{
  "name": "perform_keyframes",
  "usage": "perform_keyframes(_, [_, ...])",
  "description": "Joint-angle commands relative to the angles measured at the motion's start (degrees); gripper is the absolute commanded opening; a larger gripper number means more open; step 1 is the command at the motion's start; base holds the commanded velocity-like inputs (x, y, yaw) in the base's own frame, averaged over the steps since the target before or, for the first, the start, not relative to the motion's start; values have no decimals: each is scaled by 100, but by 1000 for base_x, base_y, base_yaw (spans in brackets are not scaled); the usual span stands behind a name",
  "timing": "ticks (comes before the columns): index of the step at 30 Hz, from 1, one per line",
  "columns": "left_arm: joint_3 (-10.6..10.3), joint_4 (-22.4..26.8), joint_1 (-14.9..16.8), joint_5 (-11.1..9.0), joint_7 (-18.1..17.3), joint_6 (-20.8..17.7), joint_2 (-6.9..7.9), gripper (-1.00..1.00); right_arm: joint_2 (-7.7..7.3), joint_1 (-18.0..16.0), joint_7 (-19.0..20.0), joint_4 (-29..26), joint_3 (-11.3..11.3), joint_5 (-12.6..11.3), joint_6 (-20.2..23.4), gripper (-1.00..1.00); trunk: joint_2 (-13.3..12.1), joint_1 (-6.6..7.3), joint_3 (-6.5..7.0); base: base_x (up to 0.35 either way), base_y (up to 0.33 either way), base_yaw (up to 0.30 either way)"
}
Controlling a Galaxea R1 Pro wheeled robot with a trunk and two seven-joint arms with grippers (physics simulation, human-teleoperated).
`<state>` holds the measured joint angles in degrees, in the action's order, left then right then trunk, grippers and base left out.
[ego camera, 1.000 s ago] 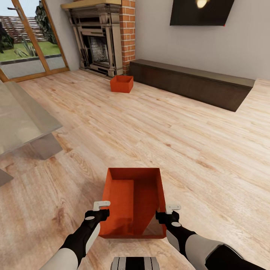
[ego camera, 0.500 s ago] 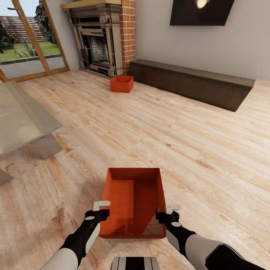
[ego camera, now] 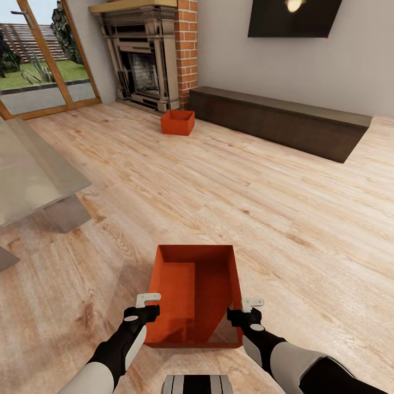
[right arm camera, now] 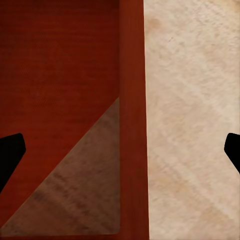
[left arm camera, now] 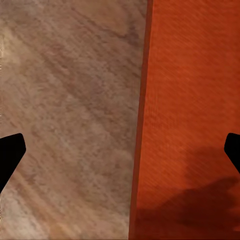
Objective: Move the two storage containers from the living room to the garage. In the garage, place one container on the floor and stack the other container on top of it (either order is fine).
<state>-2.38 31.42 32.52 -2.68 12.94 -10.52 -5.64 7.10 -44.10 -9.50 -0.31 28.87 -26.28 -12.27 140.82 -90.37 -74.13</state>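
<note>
An orange-red storage container (ego camera: 194, 295) sits on the living room's wood-plank floor just in front of me. Its left wall (left arm camera: 142, 125) runs between the fingers of my open left gripper (ego camera: 148, 306), which straddles it. My right gripper (ego camera: 245, 308) is also open, with its fingers either side of the right wall (right arm camera: 133, 120). In both wrist views the black fingertips (left arm camera: 10, 155) (right arm camera: 10, 155) stand wide apart, clear of the wall. The other storage container (ego camera: 177, 121) rests on the floor far ahead, by the brick fireplace (ego camera: 145, 54).
A long low dark bench (ego camera: 279, 120) runs along the back wall under a black screen (ego camera: 293, 16). A glass-topped table (ego camera: 33, 175) stands at my left. Glass doors (ego camera: 38, 65) to a garden are at the far left. Wood floor (ego camera: 219, 191) stretches between the two containers.
</note>
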Motion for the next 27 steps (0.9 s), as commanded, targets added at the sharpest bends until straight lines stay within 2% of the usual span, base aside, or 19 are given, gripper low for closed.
perform_keyframes(1, [-27,9,0,-27,44,-27,1,100,2,-2,-16,4,49,-49,-15,100,1,1,-4,0,0,0])
perform_keyframes(23, [-33,-10,0,-30,14,-44,0,100,2,-2,-17,2,50,-39,-29,100,1,1,-4,0,0,0])
perform_keyframes(24, [-33,-16,0,-30,11,-45,1,100,2,-2,-17,3,51,-35,-39,-100,1,1,-4,0,0,0])
perform_keyframes(25, [-33,-20,0,-31,10,-45,1,-100,2,-2,-16,1,53,-35,-51,-100,1,1,-4,0,0,0])
perform_keyframes(27, [-34,-41,0,-27,8,-46,-1,-100,4,-2,-18,3,55,-35,-108,-100,1,1,-4,0,0,0])
